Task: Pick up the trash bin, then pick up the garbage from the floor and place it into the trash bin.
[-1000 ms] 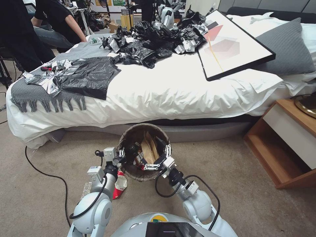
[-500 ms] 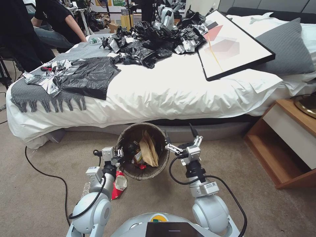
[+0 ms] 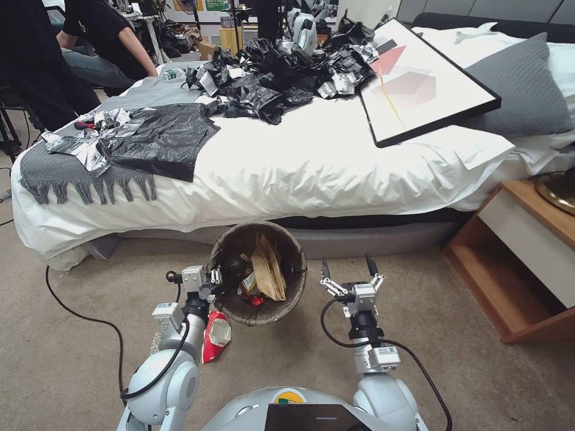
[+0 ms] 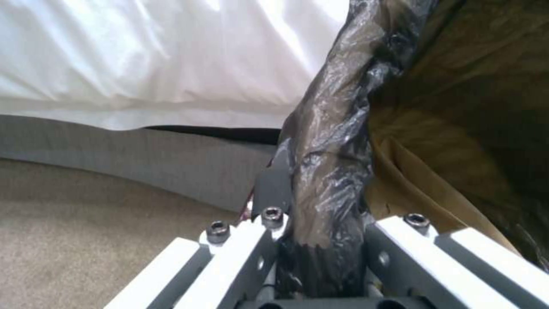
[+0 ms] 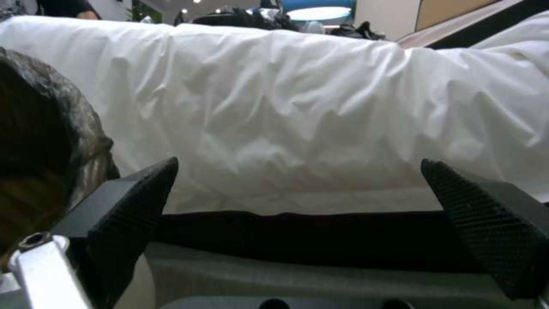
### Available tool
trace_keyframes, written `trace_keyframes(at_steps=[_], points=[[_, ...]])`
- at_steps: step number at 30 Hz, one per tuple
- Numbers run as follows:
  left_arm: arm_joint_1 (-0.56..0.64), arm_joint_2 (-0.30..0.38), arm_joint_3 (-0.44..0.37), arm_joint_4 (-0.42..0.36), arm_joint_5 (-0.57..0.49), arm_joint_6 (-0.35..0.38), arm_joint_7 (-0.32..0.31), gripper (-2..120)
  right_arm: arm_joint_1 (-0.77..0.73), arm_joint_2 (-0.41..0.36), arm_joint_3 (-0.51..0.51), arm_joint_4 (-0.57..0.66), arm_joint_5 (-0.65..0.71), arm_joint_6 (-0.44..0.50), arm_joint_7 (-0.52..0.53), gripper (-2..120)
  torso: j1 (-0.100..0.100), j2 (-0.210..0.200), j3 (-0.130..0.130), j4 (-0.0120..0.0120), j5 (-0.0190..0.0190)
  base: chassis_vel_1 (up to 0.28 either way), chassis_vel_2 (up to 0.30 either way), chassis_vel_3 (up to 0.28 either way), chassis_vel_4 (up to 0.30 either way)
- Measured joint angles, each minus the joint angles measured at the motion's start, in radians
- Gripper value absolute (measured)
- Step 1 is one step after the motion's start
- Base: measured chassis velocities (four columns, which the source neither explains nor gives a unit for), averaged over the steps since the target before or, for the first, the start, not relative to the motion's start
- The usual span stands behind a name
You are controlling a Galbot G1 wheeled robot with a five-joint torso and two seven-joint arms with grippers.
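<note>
I have the trash bin [image 3: 257, 272] on the carpet just in front of the bed [image 3: 299, 161], close to my base and a little to my left of centre. My left gripper [image 3: 217, 281] is clamped on the bin's near-left rim; from the left wrist camera I can see the fingers [image 4: 274, 189] closed with the bunched dark bag liner [image 4: 329, 163] pinched between them. Inside the bin I can make out a brown paper scrap [image 3: 268, 272] standing up against the wall, with some red and yellow wrappers [image 3: 250, 287] beside it. My right gripper [image 3: 350, 270] is empty and wide open, its two black fingertips [image 3: 325, 267] pointing forward and well spread. It hangs over the carpet just to the right of the bin, clear of the rim and touching nothing. From the right wrist camera the textured pads [image 5: 134, 201] frame the white bedsheet and the dark gap under the bed, with the bin's liner showing at the edge beside one pad. A red and white snack wrapper [image 3: 217, 338] lies on the carpet beside my left forearm, just below the bin's near side. On the bed lie black plastic sheets [image 3: 162, 134] and a framed picture [image 3: 419, 78].
</note>
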Motion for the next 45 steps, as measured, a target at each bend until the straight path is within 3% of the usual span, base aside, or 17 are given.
trace_keyframes(at_steps=[24, 45], points=[[0.0, -0.002, -0.005, -0.007, -0.011, 0.0, 0.003, 2, 0.016, 0.002, 0.019, -0.034, 0.033, 0.016, -0.005, 100, 0.0, 0.0, 0.0, -0.0001, 0.0, 0.01, 0.015, 0.011, 0.013], [0.0, -0.007, -0.006, -0.007, -0.011, -0.001, 0.004, 2, 0.03, 0.001, 0.021, -0.027, 0.049, 0.002, -0.009, 100, 0.0, 0.0, 0.0, -0.0001, 0.0, 0.102, 0.11, 0.108, 0.113]])
